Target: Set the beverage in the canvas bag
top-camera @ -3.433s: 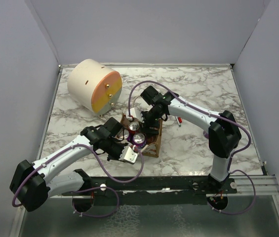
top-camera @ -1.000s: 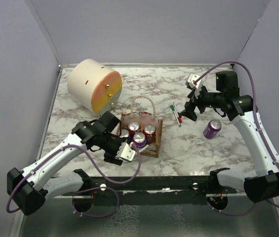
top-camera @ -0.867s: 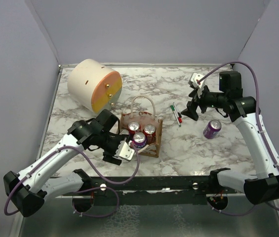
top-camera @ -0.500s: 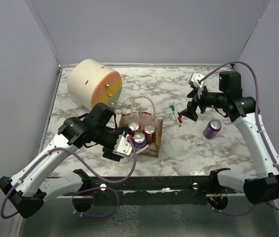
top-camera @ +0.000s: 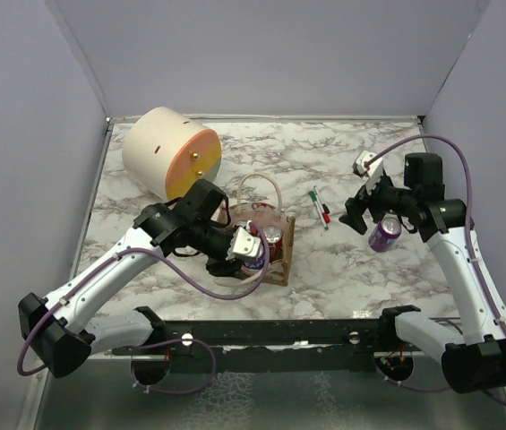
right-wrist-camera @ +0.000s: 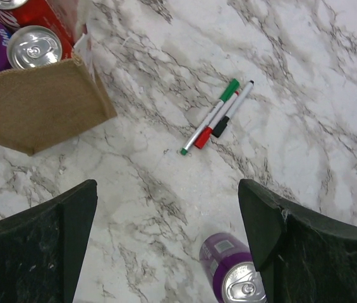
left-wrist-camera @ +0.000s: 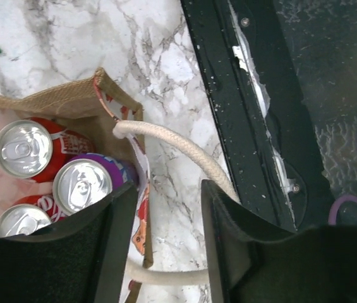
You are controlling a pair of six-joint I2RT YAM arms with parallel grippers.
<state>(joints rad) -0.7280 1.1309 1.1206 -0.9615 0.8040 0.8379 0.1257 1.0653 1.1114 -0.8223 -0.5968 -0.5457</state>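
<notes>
the purple can [top-camera: 384,233] lies on its side on the marble desk [top-camera: 360,152], at 3 o'clock from the canvas bag [top-camera: 281,255]. it stops short of the desk's right edge, with bare veined stone all round it. two markers [top-camera: 320,206] lie side by side at the bag's 2 o'clock, between bag and can. the right hand [right-wrist-camera: 167,196] hangs over the can, its black fingers [right-wrist-camera: 39,240] spread wide with nothing in them. in its wrist view the can shows between them, close to one finger. half a second ago this hand was beside the markers; it has since moved toward the can.

the bag is small and boxy, of coarse tan weave, with cream rope handles [left-wrist-camera: 184,151]. three cans [left-wrist-camera: 83,183] show in it, two red and one purple, silver tops up. the left hand [left-wrist-camera: 165,189] is open, its fingers either side of the near handle without pinching it. it has swung in from the bag's 8 o'clock to over the near rim. just past that rim runs the dark rail [left-wrist-camera: 241,95] along the desk's near edge. a big cream drum [top-camera: 170,154] with an orange face lies at 10 o'clock, close to the bag.
</notes>
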